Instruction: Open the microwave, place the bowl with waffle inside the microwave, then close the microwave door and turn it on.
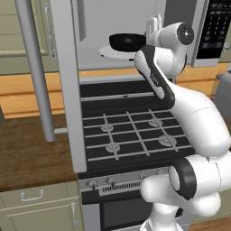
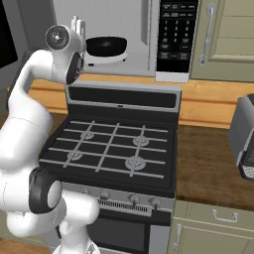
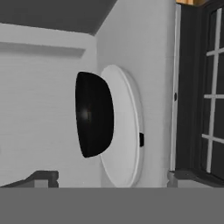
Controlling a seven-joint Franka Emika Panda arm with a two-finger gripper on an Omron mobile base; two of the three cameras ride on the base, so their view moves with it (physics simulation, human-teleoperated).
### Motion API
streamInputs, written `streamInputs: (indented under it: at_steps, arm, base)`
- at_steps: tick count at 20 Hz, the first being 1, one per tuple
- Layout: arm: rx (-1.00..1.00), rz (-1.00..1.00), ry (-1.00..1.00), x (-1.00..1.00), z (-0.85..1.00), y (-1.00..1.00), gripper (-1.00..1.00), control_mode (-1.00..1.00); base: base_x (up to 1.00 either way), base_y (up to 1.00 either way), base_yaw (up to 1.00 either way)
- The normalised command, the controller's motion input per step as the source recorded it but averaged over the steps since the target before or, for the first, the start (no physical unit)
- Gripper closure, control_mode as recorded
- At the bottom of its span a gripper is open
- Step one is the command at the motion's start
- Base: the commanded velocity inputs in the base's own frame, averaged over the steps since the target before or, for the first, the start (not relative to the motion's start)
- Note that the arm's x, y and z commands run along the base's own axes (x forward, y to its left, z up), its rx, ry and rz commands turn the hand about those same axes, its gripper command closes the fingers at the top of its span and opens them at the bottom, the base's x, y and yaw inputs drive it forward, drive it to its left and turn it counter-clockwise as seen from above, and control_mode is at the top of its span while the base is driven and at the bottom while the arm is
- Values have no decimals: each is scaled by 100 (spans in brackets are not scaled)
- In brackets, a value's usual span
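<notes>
The microwave [image 1: 90, 27] stands open above the stove. Its door [image 1: 67, 90] is swung out to the left, with the long grey bar handle [image 1: 35, 67] in front. The black bowl [image 1: 127, 42] [image 2: 106, 45] [image 3: 93, 114] sits on the white turntable [image 2: 110, 59] [image 3: 126, 131] inside. The waffle is hidden by the bowl's wall. My gripper [image 1: 153, 25] [image 2: 77, 24] hangs just outside the cavity mouth, beside the bowl and apart from it, open and holding nothing. The hand view is rolled sideways and looks into the cavity at the bowl.
The dark keypad panel [image 1: 215, 27] [image 2: 174, 34] is right of the cavity. The black gas stove [image 2: 114, 149] lies below, with wooden counters on both sides. A grey toaster [image 2: 244, 139] stands at the right. Beige cabinets [image 2: 228, 34] flank the microwave.
</notes>
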Motion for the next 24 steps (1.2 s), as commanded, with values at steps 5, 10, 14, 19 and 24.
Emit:
streamInputs:
  at_steps: [5, 10, 14, 19, 24]
  arm:
    - [-12, 1, -14, -73, 48, -40, -100, -100]
    - [-43, 4, -21, -86, 5, -42, -100, -100]
    - [-67, 6, -30, -85, 5, -11, -100, -100]
    - [-80, 11, -28, -82, 11, -8, -100, -100]
    - [-85, 2, -2, -51, 41, 0, -100, -100]
  base:
    - [0, 0, 0]
    - [0, 0, 0]
    - [0, 0, 0]
    - [0, 0, 0]
    - [0, 0, 0]
